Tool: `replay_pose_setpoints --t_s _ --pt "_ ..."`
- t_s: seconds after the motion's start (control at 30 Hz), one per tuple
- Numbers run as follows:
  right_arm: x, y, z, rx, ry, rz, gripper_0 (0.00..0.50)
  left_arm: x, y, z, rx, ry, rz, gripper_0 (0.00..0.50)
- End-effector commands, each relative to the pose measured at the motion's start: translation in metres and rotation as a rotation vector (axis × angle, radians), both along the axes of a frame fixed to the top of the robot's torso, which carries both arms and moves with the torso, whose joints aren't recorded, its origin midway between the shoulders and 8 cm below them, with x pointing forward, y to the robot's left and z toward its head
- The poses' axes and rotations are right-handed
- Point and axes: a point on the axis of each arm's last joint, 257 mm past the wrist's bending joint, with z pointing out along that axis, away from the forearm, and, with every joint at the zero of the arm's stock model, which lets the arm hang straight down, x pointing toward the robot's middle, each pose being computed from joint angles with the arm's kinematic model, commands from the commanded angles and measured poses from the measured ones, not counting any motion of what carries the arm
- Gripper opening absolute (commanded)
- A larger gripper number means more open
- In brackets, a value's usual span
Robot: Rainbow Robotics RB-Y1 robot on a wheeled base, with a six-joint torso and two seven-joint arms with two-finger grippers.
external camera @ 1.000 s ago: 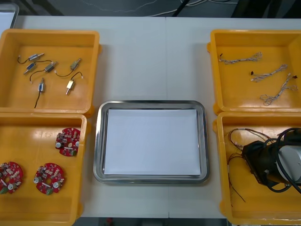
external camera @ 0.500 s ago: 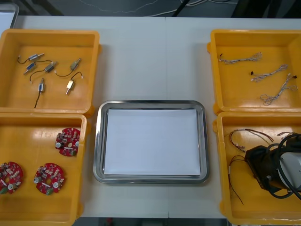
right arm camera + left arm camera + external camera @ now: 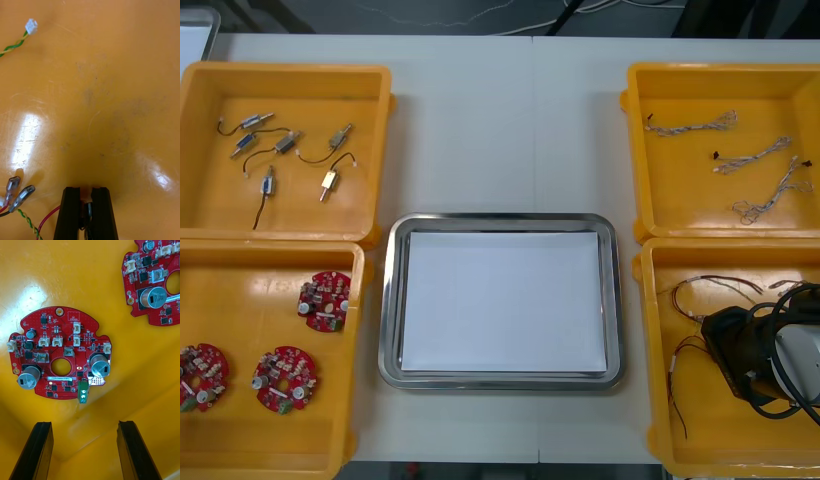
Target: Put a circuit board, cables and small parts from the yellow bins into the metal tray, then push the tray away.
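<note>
Yellow plastic lies all round the right gripper, which sits low in the near right bin on the desk. Its fingers are clenched almost together on a thin dark cable. A red strand comes out beside one finger and runs off toward two clear-sleeved terminals on the bin floor close by. I judge this to be the pick-up of a cable: the grasp is made, the lift is not yet done.

What the coming move turns on is where the metal tray lies. It is to the robot's left of this gripper, just across the bin's inner wall, and its white inside is bare. The right arm is therefore the nearer one, and the carry should be a short sideways pass over that wall. The cable's loose length seems to trail across the bin floor among the other cables. The lift probably needs enough height to draw the tail clear of the wall, and a neighbouring cable could come up tangled with it.

Over the near left bin the left gripper hovers released, its fingers wide apart. A round red circuit board lies flat just beyond the fingertips, lined up between them. A second board lies farther off to one side.
</note>
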Motion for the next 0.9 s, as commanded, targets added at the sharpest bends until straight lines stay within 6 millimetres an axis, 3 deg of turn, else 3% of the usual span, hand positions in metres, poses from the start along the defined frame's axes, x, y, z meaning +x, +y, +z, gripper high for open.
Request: replay_pose_setpoints --t_s 0.03,0.27,0.67,0.9 --pt "-0.005 0.001 -0.003 0.022 0.004 -0.027 0.0 -0.003 -0.002 -0.008 0.043 0.027 -0.08 0.5" --pt "-0.001 -0.011 0.012 -0.025 -0.009 0.005 0.0 0.004 0.004 -0.013 0.056 0.031 -0.069 0.5" --pt "0.0 -0.035 0.034 -0.067 -0.01 0.054 0.0 0.012 -0.002 -0.017 0.054 0.033 -0.06 0.5" --pt "-0.008 -0.058 0.05 -0.076 0.016 0.12 0.0 0.015 -0.006 -0.021 0.051 0.035 -0.054 0.5"
